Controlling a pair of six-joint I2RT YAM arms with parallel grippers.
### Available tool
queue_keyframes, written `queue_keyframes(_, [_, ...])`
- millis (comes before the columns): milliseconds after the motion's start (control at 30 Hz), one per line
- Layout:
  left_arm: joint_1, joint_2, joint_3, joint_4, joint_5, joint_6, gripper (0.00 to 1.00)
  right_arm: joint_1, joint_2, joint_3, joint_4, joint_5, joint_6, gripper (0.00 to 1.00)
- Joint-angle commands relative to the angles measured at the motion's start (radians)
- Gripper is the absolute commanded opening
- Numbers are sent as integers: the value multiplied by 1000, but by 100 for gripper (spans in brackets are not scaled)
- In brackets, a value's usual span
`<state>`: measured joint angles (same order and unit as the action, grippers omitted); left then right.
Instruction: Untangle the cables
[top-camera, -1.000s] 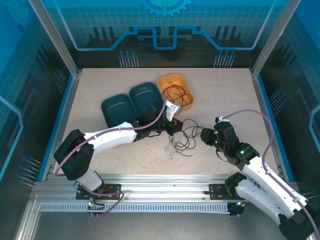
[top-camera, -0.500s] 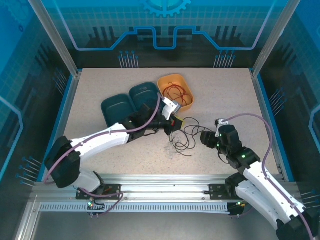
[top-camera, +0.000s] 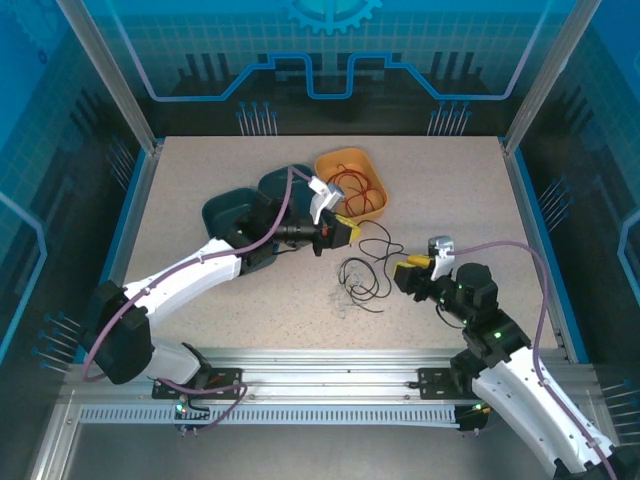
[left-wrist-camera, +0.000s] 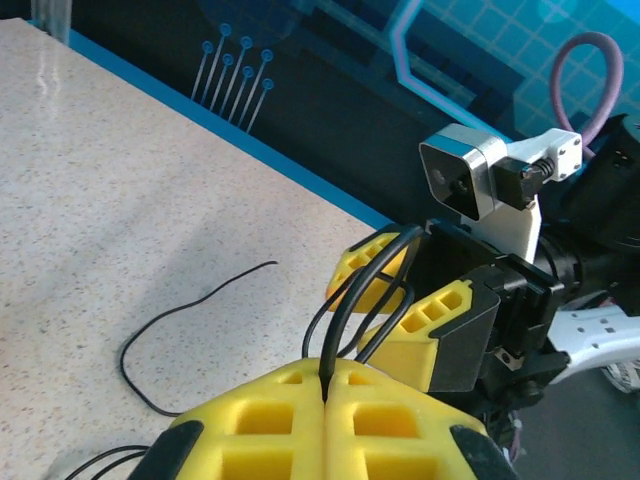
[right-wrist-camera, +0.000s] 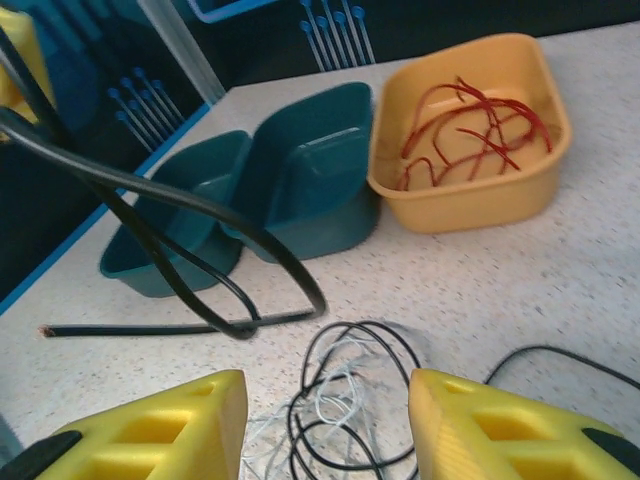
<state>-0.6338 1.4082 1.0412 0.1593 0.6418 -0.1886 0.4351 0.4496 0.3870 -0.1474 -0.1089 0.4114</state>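
Note:
My left gripper (top-camera: 335, 232) (left-wrist-camera: 325, 374) is shut on a black cable (left-wrist-camera: 345, 300), and the looped strand (right-wrist-camera: 200, 235) hangs above the table. The rest of the black cable (top-camera: 362, 275) (right-wrist-camera: 350, 400) lies coiled on the table, mixed with thin whitish wires (top-camera: 340, 298) (right-wrist-camera: 345, 395). Just right of that pile, my right gripper (top-camera: 405, 272) (right-wrist-camera: 325, 430) faces it, open and holding nothing. A red cable (top-camera: 350, 183) (right-wrist-camera: 470, 125) lies in the orange tray (top-camera: 377, 205) (right-wrist-camera: 470, 205).
Two dark teal trays (top-camera: 225, 212) (right-wrist-camera: 310, 170) stand side by side left of the orange tray, partly under my left arm. A loose black strand (left-wrist-camera: 190, 310) trails over the table. Blue walls and posts enclose the table.
My left gripper has risen and drawn back to the left with the black cable, pulling a loop off the pile. My right gripper has risen slightly.

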Motion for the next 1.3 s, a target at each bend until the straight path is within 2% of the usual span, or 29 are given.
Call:
queue_keyframes(0, [2,-38,6,32,84,-19,0,-11,4,4,102,-89,-55,48])
queue_keyframes(367, [2,-76,-7,14,140,17,0,-10,4,33,91,-93,-98,47])
queue_keyframes(633, [3,-68,0,17,156,2,0,-10,-13,54,89,-152,-103,47])
queue_keyframes(733, [3,-54,6,14,151,-10,0,-10,-7,65,93,-175,-103,39])
queue_keyframes(833, [3,-49,9,23,126,-25,0,-10,-1,73,89,-187,-105,25])
queue_keyframes(933, [9,-60,4,12,20,-33,0,-10,-4,73,79,-179,-105,14])
queue_keyframes(1067, [11,-91,8,-66,-214,-4,0,-9,-12,69,57,-159,-100,0])
queue_keyframes(1267, [12,-145,-12,-118,-438,37,0,-8,-28,72,18,-94,-96,0])
